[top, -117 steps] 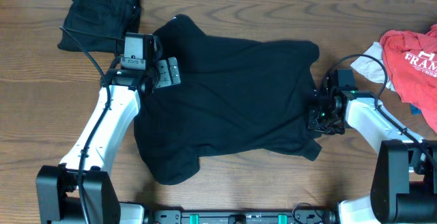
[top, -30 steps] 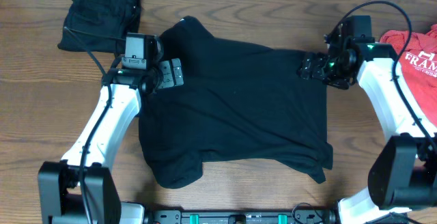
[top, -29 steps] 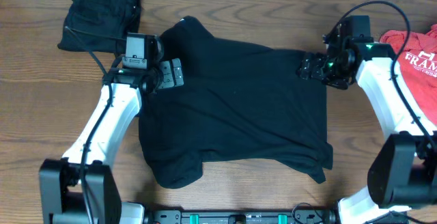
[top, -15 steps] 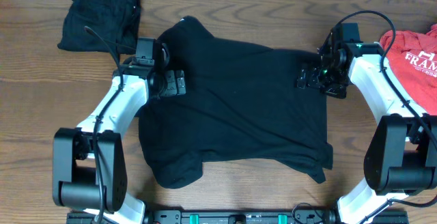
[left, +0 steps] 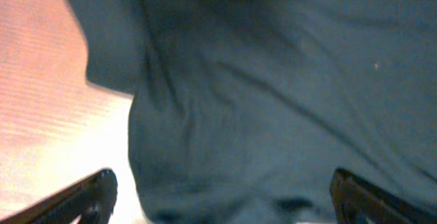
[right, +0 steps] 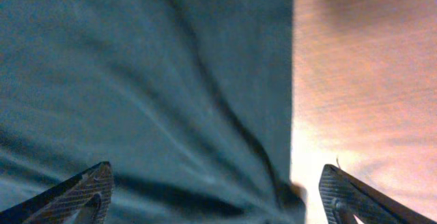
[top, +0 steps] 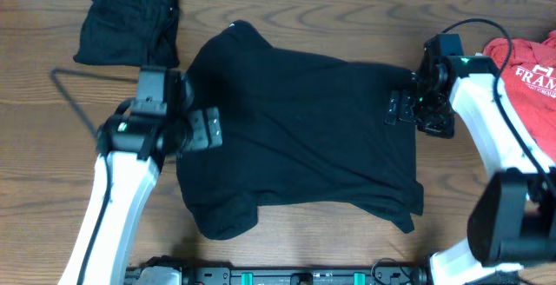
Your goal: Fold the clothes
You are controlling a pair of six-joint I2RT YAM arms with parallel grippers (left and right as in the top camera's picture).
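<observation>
Black tee (top: 304, 137) lies spread mid-table, both grippers empty over its side edges.
It lies flat on the wooden table (top: 35, 146), between a folded black pile (top: 130, 20) at the far left and a red tee (top: 521, 76) at the far right. The left gripper (top: 207, 129) hangs over its left edge and the right gripper (top: 401, 109) over its right edge, each with jaws wide and gripping nothing. A clean fold likely needs both to pinch matching edge points, lift evenly and keep the cloth taut.

Soft even light; blurry, washed-out wrist views
</observation>
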